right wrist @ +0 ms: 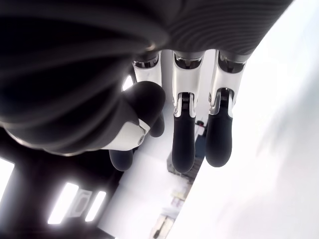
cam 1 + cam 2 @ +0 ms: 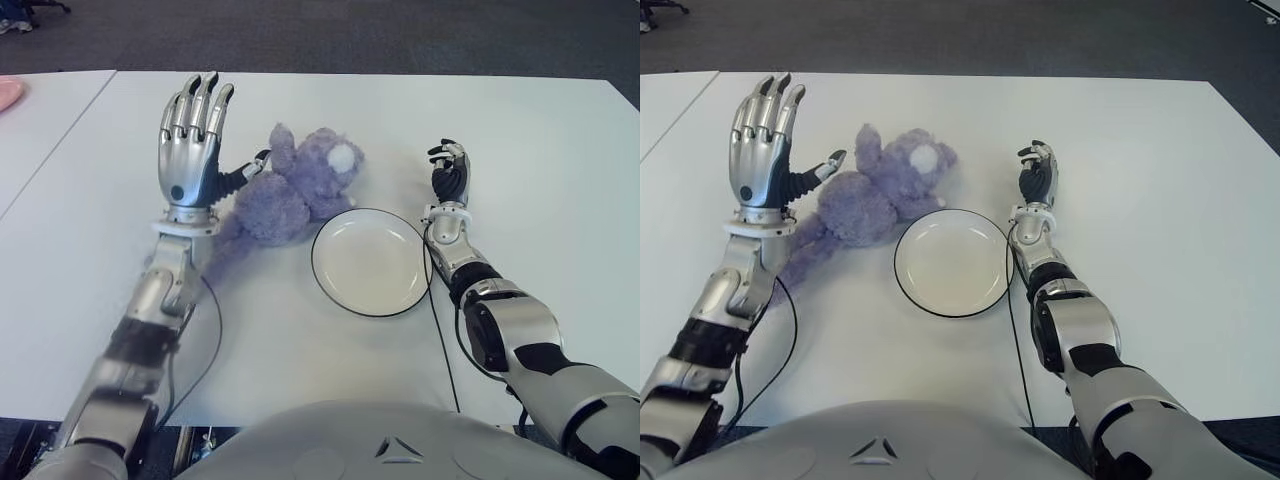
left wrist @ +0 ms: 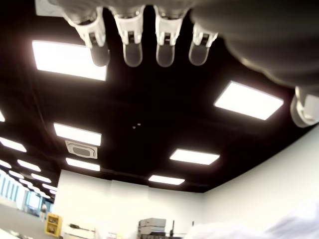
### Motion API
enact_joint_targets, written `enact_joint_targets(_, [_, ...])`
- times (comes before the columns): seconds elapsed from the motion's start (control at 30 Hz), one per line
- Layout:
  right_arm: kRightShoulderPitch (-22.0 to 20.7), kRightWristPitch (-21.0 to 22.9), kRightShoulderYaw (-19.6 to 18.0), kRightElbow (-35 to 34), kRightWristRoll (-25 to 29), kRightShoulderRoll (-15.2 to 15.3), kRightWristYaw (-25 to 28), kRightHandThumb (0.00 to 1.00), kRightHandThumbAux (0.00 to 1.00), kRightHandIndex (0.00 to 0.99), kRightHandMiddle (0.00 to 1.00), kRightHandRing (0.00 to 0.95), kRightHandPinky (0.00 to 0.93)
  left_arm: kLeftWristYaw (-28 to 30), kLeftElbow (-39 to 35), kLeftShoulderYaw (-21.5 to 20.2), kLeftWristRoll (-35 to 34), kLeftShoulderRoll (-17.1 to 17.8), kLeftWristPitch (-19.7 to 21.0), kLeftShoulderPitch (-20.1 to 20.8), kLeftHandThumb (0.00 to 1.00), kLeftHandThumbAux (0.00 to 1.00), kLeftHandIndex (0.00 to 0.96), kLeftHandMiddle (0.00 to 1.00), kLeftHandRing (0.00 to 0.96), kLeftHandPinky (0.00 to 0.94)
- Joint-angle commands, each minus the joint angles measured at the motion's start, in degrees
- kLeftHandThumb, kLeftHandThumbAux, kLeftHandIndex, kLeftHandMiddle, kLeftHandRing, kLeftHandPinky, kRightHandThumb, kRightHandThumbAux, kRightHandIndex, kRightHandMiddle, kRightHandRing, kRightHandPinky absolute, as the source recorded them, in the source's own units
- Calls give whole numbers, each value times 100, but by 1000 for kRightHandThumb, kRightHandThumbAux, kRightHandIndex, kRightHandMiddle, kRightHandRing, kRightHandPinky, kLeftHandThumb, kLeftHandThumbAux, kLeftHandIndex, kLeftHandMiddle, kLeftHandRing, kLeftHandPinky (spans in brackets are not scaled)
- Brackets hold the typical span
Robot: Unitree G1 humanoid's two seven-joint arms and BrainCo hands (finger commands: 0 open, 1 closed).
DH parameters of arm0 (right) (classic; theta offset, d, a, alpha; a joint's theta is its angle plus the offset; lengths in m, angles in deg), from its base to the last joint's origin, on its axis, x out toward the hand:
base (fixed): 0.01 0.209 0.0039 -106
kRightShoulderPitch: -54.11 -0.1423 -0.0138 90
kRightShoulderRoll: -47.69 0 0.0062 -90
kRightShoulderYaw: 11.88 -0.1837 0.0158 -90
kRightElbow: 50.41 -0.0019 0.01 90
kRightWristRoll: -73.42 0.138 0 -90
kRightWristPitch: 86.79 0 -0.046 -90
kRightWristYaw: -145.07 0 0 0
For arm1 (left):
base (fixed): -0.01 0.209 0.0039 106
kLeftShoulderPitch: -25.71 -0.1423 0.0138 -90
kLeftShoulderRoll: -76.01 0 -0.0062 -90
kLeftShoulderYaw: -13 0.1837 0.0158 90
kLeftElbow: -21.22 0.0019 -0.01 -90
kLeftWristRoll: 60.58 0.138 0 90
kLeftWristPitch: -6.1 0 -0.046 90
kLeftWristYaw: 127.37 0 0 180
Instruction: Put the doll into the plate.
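A round white plate point(image 2: 371, 263) with a thin dark rim sits on the white table point(image 2: 520, 150), close in front of the robot's body. Nothing lies in it; its whole inner face shows bare. The doll point(image 2: 290, 188), a fuzzy purple soft toy with a white patch on its head, lies on the table just beyond the plate and to its left. Its head end comes up next to the plate's far left rim, while its body and legs trail away toward the left arm. Whether the fur touches the rim cannot be told.

The left hand point(image 2: 193, 140) is raised upright at the doll's left side, back of the hand toward the camera, four fingers straight and close together, pointing away from the robot. Its thumb point(image 2: 247, 167) sticks out sideways and stays clear of the doll's fur, and the fingers close on nothing. In the left wrist view the fingertips point(image 3: 131, 52) stand in a row against the ceiling lights, holding nothing.

The right hand point(image 2: 449, 170) shows just to the right of the plate, beyond its rim, with dark fingers bent partway in. The right wrist view shows these fingers point(image 1: 182, 144) loosely curled with nothing between them.

A thin black cable point(image 2: 437, 320) runs along the right forearm, passing by the plate's right edge. Another cable point(image 2: 205, 350) loops on the table beside the left forearm. A second table point(image 2: 50, 110) adjoins at the left, with a pink thing point(image 2: 8, 93) at its far corner.
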Motion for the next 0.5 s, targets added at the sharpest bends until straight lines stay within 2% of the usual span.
enact_joint_targets(0.03, [1116,510,83,700,-114,-235,212,1000,709,420,207,374,493,606,-758,-189,-392,-157,95,-645,206,251,0,0,0,0])
enact_joint_targets(0.27, [1141,552,82,710,-123,-258,177,1000,709,414,214,373,484,1271,-664,-175,-1052,-189,-112,-1078,147,236,0,0,0,0])
enact_joint_targets(0.33, [1144,545,88,711,-135,-259,130,1000,709,409,216,372,485,1540,-585,-127,-1216,-150,-145,-1172,119,231,0,0,0,0])
enact_joint_targets(0.43, [1140,515,98,702,-144,-249,75,1000,709,399,213,372,488,2286,-693,-66,-1559,17,-88,-1414,70,226,0,0,0,0])
enact_joint_targets(0.5, [1140,516,98,701,-143,-248,77,1000,709,396,210,371,489,2485,-733,-78,-1631,48,-74,-1465,49,225,0,0,0,0])
